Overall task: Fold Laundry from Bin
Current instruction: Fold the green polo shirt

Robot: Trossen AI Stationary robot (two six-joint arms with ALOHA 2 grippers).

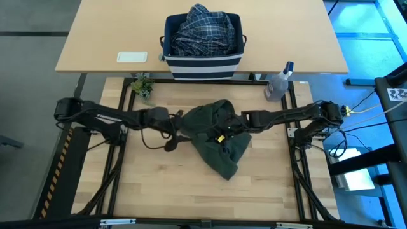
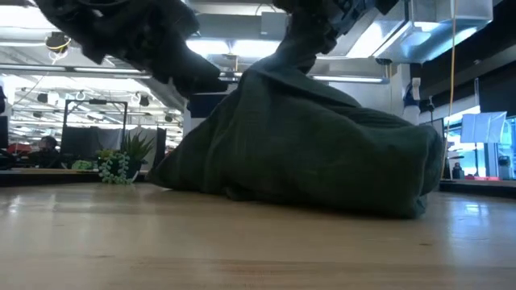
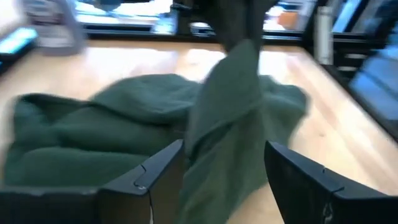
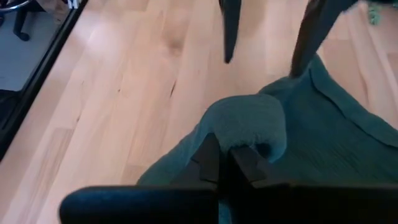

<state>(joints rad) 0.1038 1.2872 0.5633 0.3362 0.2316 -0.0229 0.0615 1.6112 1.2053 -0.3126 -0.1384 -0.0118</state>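
Jaws of the left gripper (image 3: 221,180) stand apart, empty, beside the dark olive-green garment (image 1: 219,137) mid-table. Right gripper (image 4: 227,163) is pinched on its lifted fold, apparently. Far off, the bin (image 1: 203,62) holds the plaid shirt (image 1: 202,28).

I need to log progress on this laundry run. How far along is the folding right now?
Done: the dark olive-green garment is out of the bin and lies bunched on the table. In hand: the right gripper is shut on a fold of it, lifting a peak; the left gripper is open beside the cloth. Left: no fold shows yet, and the plaid shirt sits in the bin.
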